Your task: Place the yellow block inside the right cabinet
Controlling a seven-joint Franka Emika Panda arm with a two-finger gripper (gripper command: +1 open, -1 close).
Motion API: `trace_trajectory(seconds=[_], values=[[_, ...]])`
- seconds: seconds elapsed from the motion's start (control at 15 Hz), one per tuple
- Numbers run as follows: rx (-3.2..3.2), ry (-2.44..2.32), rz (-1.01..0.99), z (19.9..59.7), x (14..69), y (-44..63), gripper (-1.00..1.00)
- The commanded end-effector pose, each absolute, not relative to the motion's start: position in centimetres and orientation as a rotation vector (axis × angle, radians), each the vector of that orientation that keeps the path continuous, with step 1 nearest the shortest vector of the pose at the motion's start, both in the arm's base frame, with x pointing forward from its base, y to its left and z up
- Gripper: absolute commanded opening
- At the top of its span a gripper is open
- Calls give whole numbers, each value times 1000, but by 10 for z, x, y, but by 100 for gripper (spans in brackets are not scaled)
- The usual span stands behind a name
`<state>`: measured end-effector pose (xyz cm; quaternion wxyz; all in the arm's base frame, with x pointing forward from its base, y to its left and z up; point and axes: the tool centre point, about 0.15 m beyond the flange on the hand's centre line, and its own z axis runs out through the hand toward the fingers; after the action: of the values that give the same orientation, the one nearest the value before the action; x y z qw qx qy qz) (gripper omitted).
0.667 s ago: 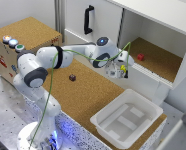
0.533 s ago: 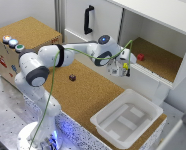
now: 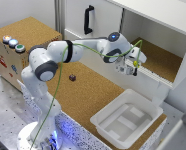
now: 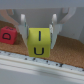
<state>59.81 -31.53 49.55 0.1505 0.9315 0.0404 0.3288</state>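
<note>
In the exterior view the yellow block (image 3: 135,63) shows only as a small bright speck at the end of the arm, mostly hidden by the tool (image 3: 132,67) and its cabling, and the tool's fingers are too small and blurred there to make out. The wrist view settles it: the yellow block (image 4: 40,41), with dark marks on its face, sits clamped between the two fingers (image 4: 23,25), so the tool (image 4: 39,30) is closed narrowly on it and holds it just above a cork surface. Beside the block a small red cube (image 4: 7,35) rests on the cork, partly cut off by the picture's edge, and it cannot be found in the exterior view. The tool hangs at the near front edge of the right cabinet (image 3: 165,37), whose white sill crosses the wrist view as a blurred pale band; whether the block is past the sill or not cannot be told. To the exterior view's left of the cabinet stands a white door with a black handle (image 3: 88,19). On the cork tabletop (image 3: 95,92) a dark cube (image 3: 72,77) lies well apart from the tool, a white tray (image 3: 127,119) sits at the near right, and a cork-topped box with buttons (image 3: 23,42) stands at the far left.
</note>
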Motion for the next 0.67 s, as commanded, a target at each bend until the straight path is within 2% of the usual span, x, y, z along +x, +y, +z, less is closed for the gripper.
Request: trace_trajectory(seconds=[0.0,0.6], values=[[2852,393,988,489,675,-374,-100],[2929,432,1018,476,697,-364,-100]])
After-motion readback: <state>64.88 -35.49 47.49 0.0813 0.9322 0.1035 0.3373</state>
